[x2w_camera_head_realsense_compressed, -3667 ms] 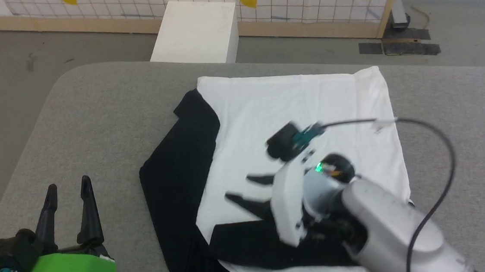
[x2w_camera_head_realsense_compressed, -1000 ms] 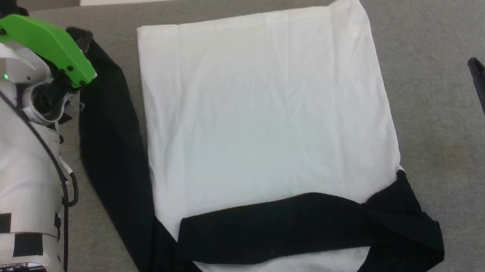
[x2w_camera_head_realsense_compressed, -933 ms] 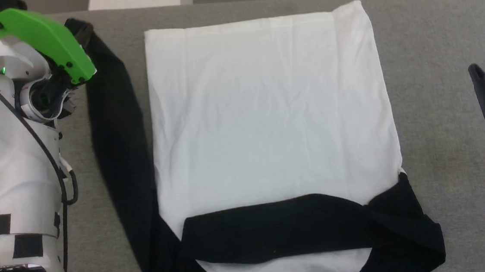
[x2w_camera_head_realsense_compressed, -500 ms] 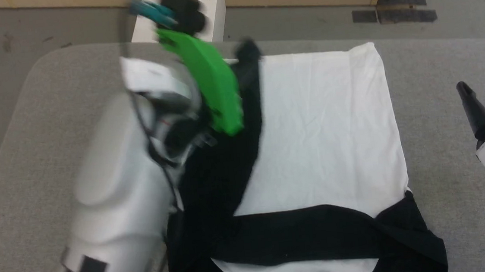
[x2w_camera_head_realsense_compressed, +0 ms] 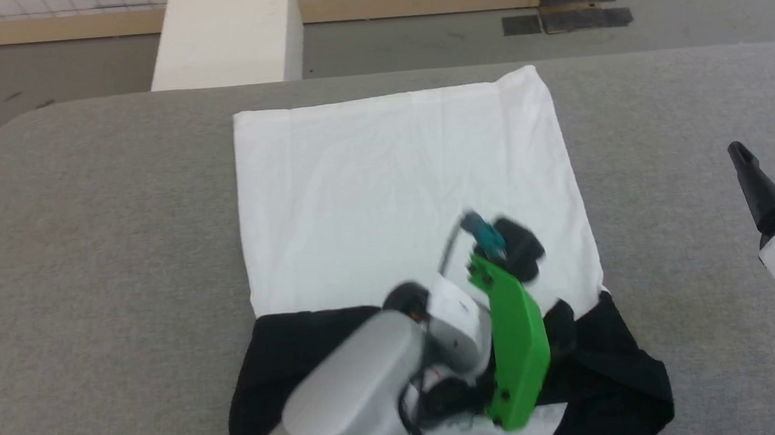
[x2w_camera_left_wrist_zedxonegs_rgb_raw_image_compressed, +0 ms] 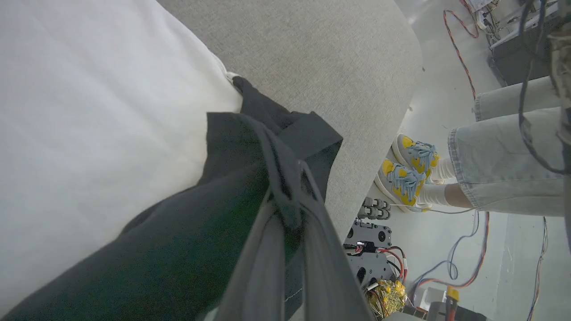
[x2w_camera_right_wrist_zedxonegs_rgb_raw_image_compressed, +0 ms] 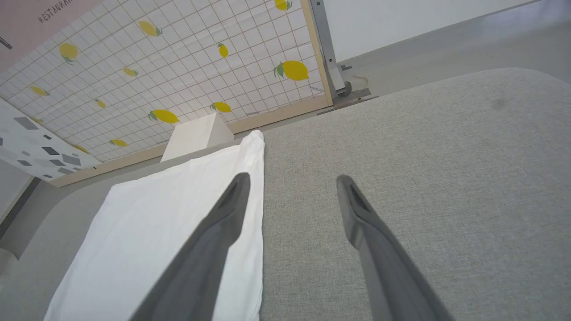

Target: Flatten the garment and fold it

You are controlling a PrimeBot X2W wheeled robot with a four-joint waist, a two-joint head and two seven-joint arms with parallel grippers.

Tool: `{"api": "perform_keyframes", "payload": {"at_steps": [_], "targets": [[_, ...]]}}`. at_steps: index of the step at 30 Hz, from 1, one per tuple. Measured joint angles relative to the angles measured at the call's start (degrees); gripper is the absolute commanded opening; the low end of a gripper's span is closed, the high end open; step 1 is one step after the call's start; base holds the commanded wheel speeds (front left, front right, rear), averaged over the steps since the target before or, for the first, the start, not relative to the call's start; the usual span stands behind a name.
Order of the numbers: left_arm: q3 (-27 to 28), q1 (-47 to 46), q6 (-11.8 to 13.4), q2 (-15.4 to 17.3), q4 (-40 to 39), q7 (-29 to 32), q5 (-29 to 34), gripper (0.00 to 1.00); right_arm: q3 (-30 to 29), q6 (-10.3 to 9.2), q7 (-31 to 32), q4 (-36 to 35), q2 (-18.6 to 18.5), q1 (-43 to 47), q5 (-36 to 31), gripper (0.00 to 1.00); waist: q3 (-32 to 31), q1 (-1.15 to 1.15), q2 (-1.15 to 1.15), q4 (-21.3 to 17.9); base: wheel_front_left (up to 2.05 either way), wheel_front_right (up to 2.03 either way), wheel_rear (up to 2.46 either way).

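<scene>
1. We see the garment (x2w_camera_head_realsense_compressed: 399, 196) on the table (x2w_camera_head_realsense_compressed: 84, 234), about mid-table in head view. The white body is a flat rectangle of soft cloth with faint creases. Its far right corner sticks out in a small point.
2. The black sleeve (x2w_camera_head_realsense_compressed: 287, 350) runs as a band across the near end of the white body. The near right end is bunched into loose folds.
3. Left gripper (x2w_camera_left_wrist_zedxonegs_rgb_raw_image_compressed: 287, 209): jaws together, pinched on a fold of the sleeve. In the left wrist view the dark cloth is pinched between the fingertips, and a flat-hemmed end lies past the tips on the table.
4. In head view the left arm is motion-blurred above the garment's near right part. We can make out a smooth silver forearm and a glossy green bracket (x2w_camera_head_realsense_compressed: 516, 352).
5. Right gripper (x2w_camera_head_realsense_compressed: 761, 155): jaws wide apart over bare table, to the right of the garment and well apart from it. The fingers are long, dark, matte and tapered.
6. The table top is grey woven upholstery with rounded corners.
7. Behind the table stand a plain white block (x2w_camera_head_realsense_compressed: 224, 37) and a grid panel (x2w_camera_right_wrist_zedxonegs_rgb_raw_image_compressed: 178, 67) printed with lemons in a pale wood frame.
8. The left wrist view also shows a person's legs (x2w_camera_left_wrist_zedxonegs_rgb_raw_image_compressed: 499, 178) in pale denim beside a table corner. They wear yellow shoes (x2w_camera_left_wrist_zedxonegs_rgb_raw_image_compressed: 408, 171) with blue laces, and there are loose cables (x2w_camera_left_wrist_zedxonegs_rgb_raw_image_compressed: 455, 267) on the shiny floor.
</scene>
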Motion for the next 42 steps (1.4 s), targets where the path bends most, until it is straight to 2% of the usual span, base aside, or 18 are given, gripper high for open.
{"api": "perform_keyframes", "payload": {"at_steps": [5,6,7,8,12,16,18,21,27,30,37,38,42], "targets": [[-5.2,1.9,0.0,0.1,5.4,-1.0,2.9,0.0,-0.2,0.0,-0.1,0.0,0.0,0.3,0.0,1.0,0.7,0.0,0.0,-1.7,0.0,0.0,0.0],[-5.9,2.1,0.0,0.1,6.3,-1.3,3.3,0.11,-0.3,0.0,-0.1,0.0,0.0,0.3,0.0,1.0,0.9,0.0,0.0,-1.8,0.0,0.0,0.0],[-6.5,2.2,0.0,0.1,6.8,-1.4,3.1,0.94,-0.3,0.0,-0.1,0.0,0.0,0.3,0.0,1.0,1.0,0.0,0.0,-1.9,0.0,0.0,0.0],[-6.7,2.4,0.0,0.0,7.1,-1.7,2.7,1.0,-0.4,0.0,-0.1,0.0,0.0,0.3,0.0,1.0,1.1,0.0,0.0,-1.9,0.0,0.0,0.0],[-5.7,2.4,0.0,0.0,5.6,-1.8,-2.6,1.0,-0.4,0.0,-0.5,0.3,0.0,0.4,0.0,1.0,0.8,0.0,0.0,-1.5,0.0,0.0,0.0],[-0.5,1.4,0.0,0.0,2.8,-1.4,-9.3,1.0,-0.3,0.0,-0.6,1.2,0.0,0.7,0.1,1.0,-0.3,0.0,0.0,-0.6,0.0,0.0,0.0],[3.0,0.4,0.1,0.4,2.0,-3.5,-10.1,1.0,-0.2,0.0,-0.6,1.5,0.0,0.9,0.1,1.0,-1.0,0.0,0.0,-0.1,0.0,0.0,0.0],[9.5,-2.3,1.0,2.4,1.6,-9.7,-9.9,1.0,0.3,0.0,-0.6,1.8,0.0,1.1,0.1,1.0,-2.1,0.0,0.0,0.7,0.0,0.0,0.0],[21.2,-3.8,4.0,8.7,3.9,-26.3,-4.9,1.0,2.2,0.0,-0.1,2.1,0.0,1.1,-0.1,1.0,-3.5,0.0,0.0,2.4,0.0,0.0,0.0],[25.1,-3.1,5.4,12.2,5.6,-33.7,-2.0,1.0,3.3,0.0,0.0,2.5,0.0,1.0,-0.1,1.0,-3.3,0.0,0.0,2.9,0.0,0.0,0.0],[29.1,3.7,7.5,19.1,6.7,-48.8,5.9,1.0,4.9,0.0,0.0,3.1,0.0,-0.2,-0.8,1.0,-1.4,0.0,0.0,3.3,0.0,0.0,0.0],[29.5,4.8,7.9,19.8,6.6,-52.0,7.4,1.0,5.0,0.0,-0.1,3.1,0.0,-0.4,-1.0,1.0,-1.0,0.0,0.0,3.4,0.0,0.0,0.0],[30.9,7.6,8.6,20.8,5.5,-56.1,10.7,1.0,4.8,0.0,-0.2,3.5,0.0,-2.7,-2.0,1.0,1.1,0.0,0.0,3.6,0.0,0.0,0.0]]}}
